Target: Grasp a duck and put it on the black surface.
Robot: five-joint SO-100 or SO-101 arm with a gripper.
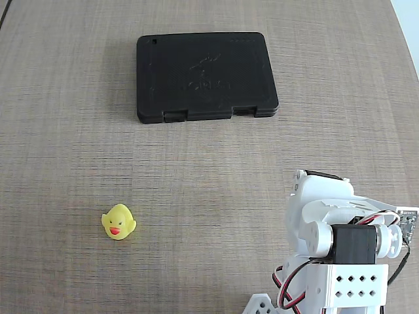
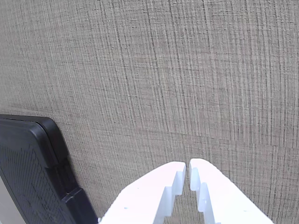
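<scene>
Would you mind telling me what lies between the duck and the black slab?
Nothing: in the fixed view, only bare table separates the duck from the slab.

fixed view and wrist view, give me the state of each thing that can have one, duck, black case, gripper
duck: upright on the table, beak toward the camera, free of the gripper, not on the case
black case: closed, lying flat, nothing on top, latches on the near edge in the fixed view
gripper: shut, holding nothing, fingertips almost touching over bare table
</scene>
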